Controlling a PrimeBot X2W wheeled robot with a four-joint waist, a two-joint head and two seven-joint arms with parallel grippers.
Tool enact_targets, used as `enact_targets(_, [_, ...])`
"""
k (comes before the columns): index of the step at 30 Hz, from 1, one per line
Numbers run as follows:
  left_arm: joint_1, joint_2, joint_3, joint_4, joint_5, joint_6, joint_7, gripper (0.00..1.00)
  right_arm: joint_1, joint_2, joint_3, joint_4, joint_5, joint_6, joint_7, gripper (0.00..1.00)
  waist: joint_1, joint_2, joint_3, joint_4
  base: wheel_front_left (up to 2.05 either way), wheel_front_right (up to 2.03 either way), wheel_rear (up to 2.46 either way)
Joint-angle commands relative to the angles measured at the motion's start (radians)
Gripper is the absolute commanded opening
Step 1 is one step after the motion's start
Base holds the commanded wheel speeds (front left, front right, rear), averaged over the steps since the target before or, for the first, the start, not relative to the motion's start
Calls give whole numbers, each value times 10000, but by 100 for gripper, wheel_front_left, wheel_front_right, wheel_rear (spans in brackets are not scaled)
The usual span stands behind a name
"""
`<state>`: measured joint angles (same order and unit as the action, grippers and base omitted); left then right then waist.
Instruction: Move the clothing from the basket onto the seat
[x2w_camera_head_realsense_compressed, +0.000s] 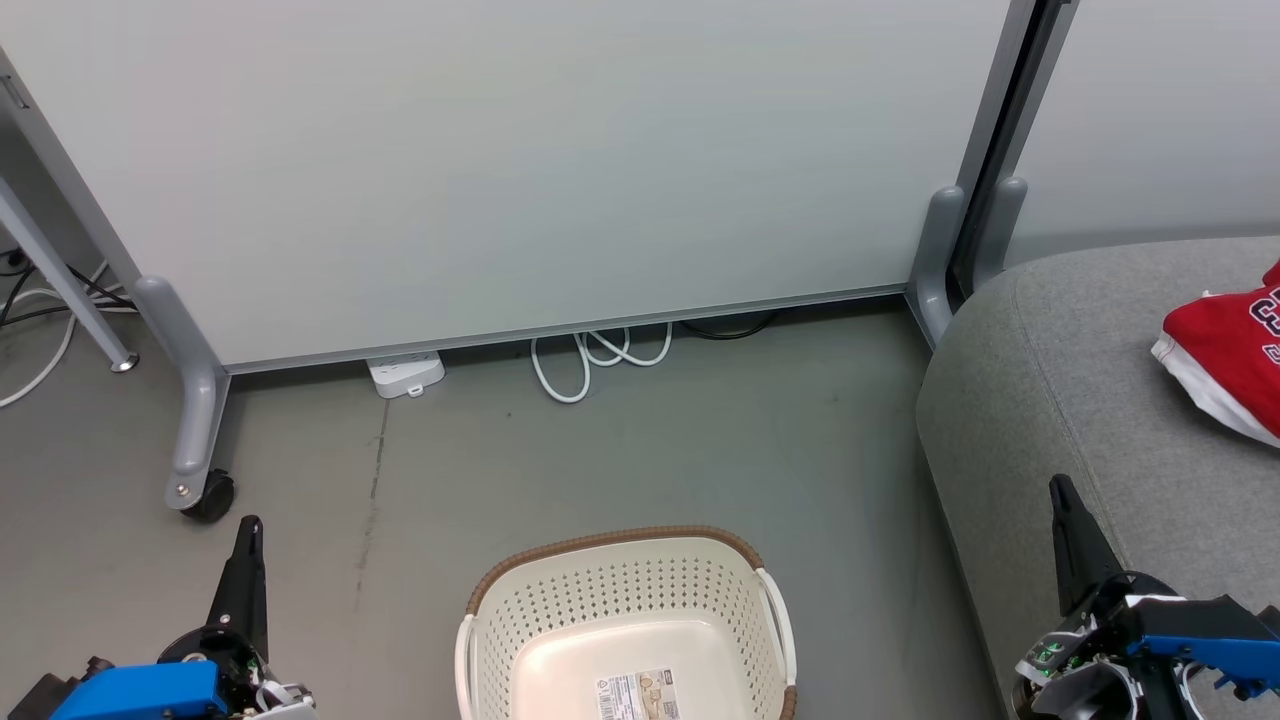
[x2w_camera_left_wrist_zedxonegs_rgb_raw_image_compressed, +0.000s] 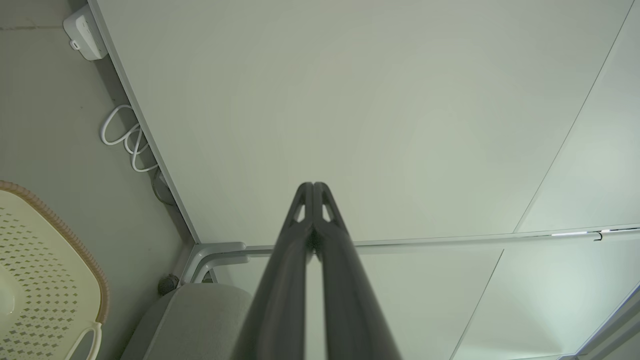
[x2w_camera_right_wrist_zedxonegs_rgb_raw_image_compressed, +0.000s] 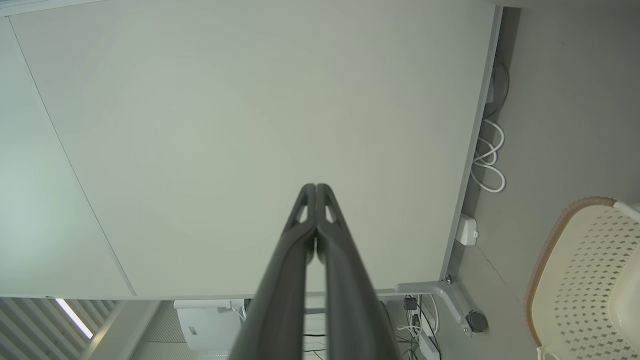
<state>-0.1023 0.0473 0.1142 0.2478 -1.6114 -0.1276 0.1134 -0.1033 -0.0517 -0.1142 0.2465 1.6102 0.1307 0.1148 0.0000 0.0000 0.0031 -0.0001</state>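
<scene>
Bright red garment with white trim and white lettering (x2w_camera_head_realsense_compressed: 1225, 340) lies on the large grey fabric-upholstered seat (x2w_camera_head_realsense_compressed: 1080, 400) at the right of the frame, partly cut off by the picture's edge. The cream perforated plastic basket with a brown woven-look rim (x2w_camera_head_realsense_compressed: 610, 537) stands on the grey floor (x2w_camera_head_realsense_compressed: 700, 450) at bottom centre, and what shows of its inside is bare but for a printed label (x2w_camera_head_realsense_compressed: 640, 695).

The robot's dark left fingers (x2w_camera_head_realsense_compressed: 250, 525), lower left, and right fingers (x2w_camera_head_realsense_compressed: 1058, 485), lower right, are pressed together and grip nothing.

The basket's near end runs off the bottom of the frame, so anything lying there is unseen. Calling the job done from here could leave a piece behind. The right fingers hang close by the seat's rounded front edge, where a careless swing might snag the fabric or drag the garment off. The light basket sits between both arms and could be knocked over. A forward roll risks the coiled white cable (x2w_camera_head_realsense_compressed: 600, 360) and white power strip (x2w_camera_head_realsense_compressed: 405, 375) at the foot of the pale partition panel (x2w_camera_head_realsense_compressed: 560, 170).
</scene>
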Motion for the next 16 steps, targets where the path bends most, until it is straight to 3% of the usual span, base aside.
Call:
enact_targets(1, [-125, 55, 23, -41, -28, -65, 49, 0, -101, 30, -16, -41, 47, 0, 29, 0, 0, 0, -1, 1, 0, 0, 0])
enact_targets(16, [-124, 55, 21, -41, -29, -65, 47, 0, -100, 29, -14, -40, 48, 0, 27, 0, 0, 0, -1, 1, 0, 0, 0])
